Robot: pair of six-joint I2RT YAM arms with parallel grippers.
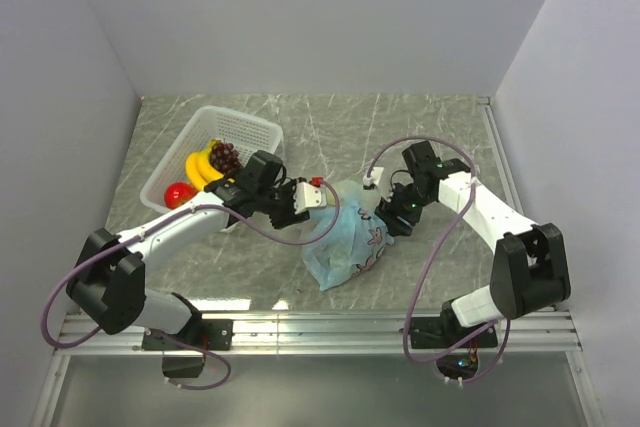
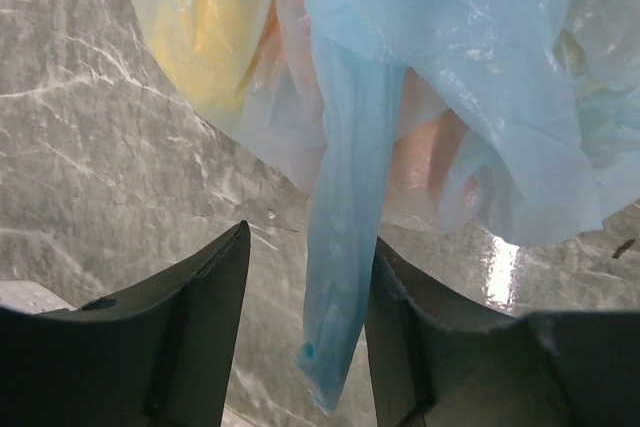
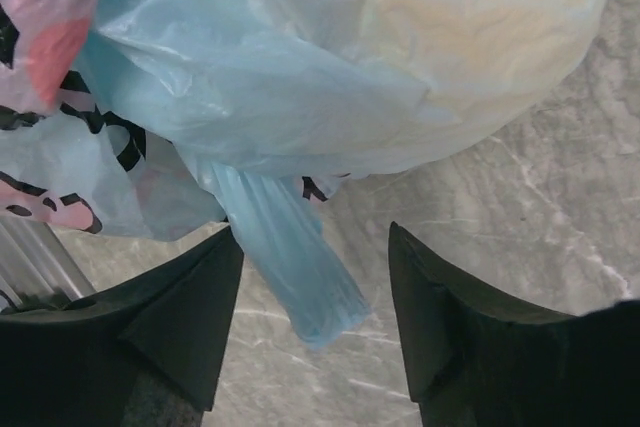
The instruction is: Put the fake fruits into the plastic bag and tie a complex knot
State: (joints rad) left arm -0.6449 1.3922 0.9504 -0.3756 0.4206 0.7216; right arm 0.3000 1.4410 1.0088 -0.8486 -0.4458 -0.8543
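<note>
At far left, the basket point(image 1: 250, 127) holds bananas point(image 1: 200, 167), grapes point(image 1: 224, 155) and an apple point(image 1: 179, 194), none of them bagged yet.

Just right of the basket, the left gripper point(image 1: 318, 194) reaches the far-left side of the bag point(image 1: 345, 237). Its jaws are spread. In its wrist view a thin strip point(image 2: 345, 247) of bag film, apparently a handle, hangs down between the fingers point(image 2: 215, 297), close to one finger but not pinched.

At centre, the bag lies slumped on the table point(image 1: 420, 137). Its film is translucent, so part of the contents shows: a yellow fruit point(image 2: 205, 37), a pinkish fruit point(image 2: 430, 147) and, from the other side, a pale rounded bulk point(image 3: 480, 27) (which fruit this is cannot be told). No knot is visible.

At right, the right gripper point(image 1: 388, 215) meets the bag's far-right side. Its jaws are likewise released, and a pleated tail point(image 3: 290, 257) of film pokes out between them, ungrasped.

Step in hand, as judged: gathering the two handles for tying, although loading looks incomplete with three fruits outside the bag. The next move calls for each gripper to close squarely on its own strip. The film is thin and slack, so a shallow pinch could slip off. If filling is to be finished first, the left arm would instead need to return to the basket.
</note>
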